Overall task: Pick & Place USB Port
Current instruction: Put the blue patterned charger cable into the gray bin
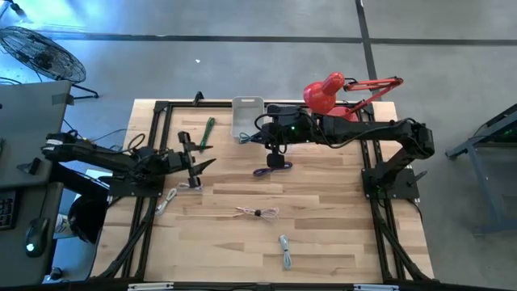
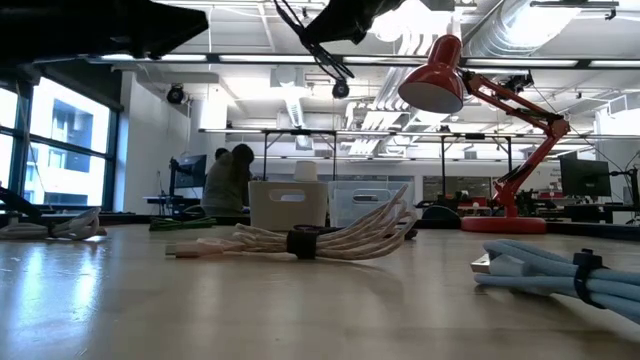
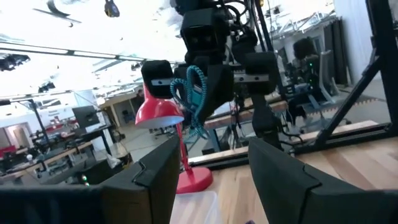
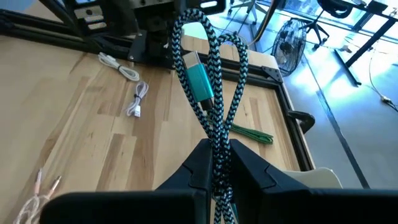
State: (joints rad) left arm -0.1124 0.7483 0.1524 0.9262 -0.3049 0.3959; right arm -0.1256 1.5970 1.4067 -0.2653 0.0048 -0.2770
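My right gripper [image 4: 217, 163] is shut on a teal-and-black braided USB cable [image 4: 208, 74], held in the air beside the white bin [image 1: 248, 115] at the table's far side. The cable's loops and its teal plug [image 4: 200, 82] stick out past the fingertips. It also shows in the left wrist view [image 3: 189, 93] and the high view [image 1: 245, 138]. My left gripper [image 1: 199, 166] is open and empty at the table's left, pointing toward the right arm; its two fingers frame the left wrist view [image 3: 208, 177]. My right gripper pinches the bundled strands of the braided cable [image 4: 219, 148] between its two fingers, several strands together. The loops and the teal plug reach out past the fingertips. The cable is lifted clear of the table.
Other cables lie on the wood: purple [image 1: 273, 166], white [image 1: 182, 189], green [image 1: 208, 129], a cream bundle [image 1: 257, 212] [image 2: 320, 240] and light blue [image 1: 285, 250] [image 2: 560, 275]. A red desk lamp [image 1: 327, 93] stands at the far edge. A person shows far off in the room [image 2: 228, 180].
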